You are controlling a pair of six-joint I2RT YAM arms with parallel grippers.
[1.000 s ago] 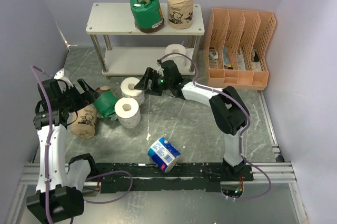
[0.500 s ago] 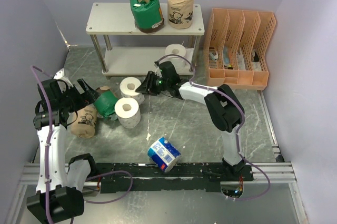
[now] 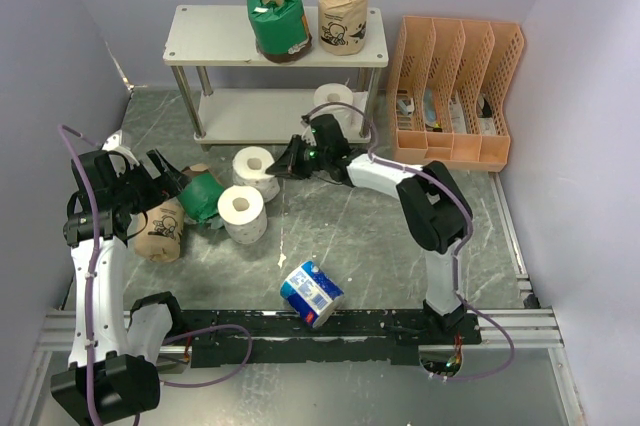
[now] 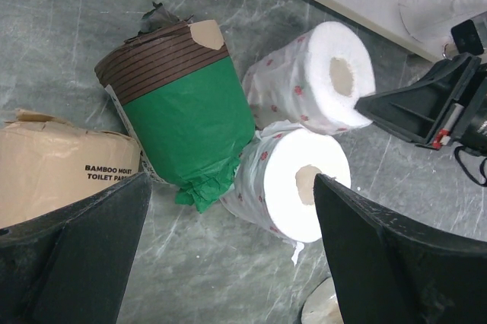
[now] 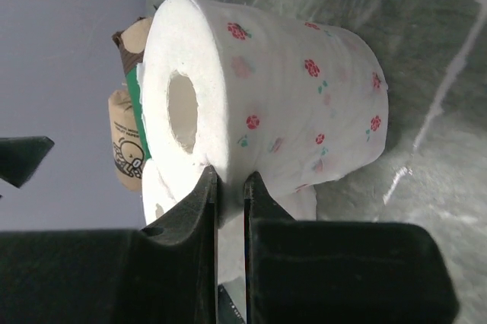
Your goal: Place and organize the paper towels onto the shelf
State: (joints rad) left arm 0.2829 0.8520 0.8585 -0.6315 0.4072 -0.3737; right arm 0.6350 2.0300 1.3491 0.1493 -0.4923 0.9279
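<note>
In front of the shelf (image 3: 205, 41), the right gripper (image 5: 228, 181) pinches a white roll (image 5: 304, 111); next it should probably lift it onto the shelf.

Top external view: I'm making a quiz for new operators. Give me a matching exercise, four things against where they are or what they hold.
1 top board
2 lower board
3 blue-and-white roll
4 orange organizer

a holds one white roll
b stands right of both boards
c lies on the table, near its front edge
d holds a green roll and a tan roll

Pairs: 1-d, 2-a, 3-c, 4-b
</note>
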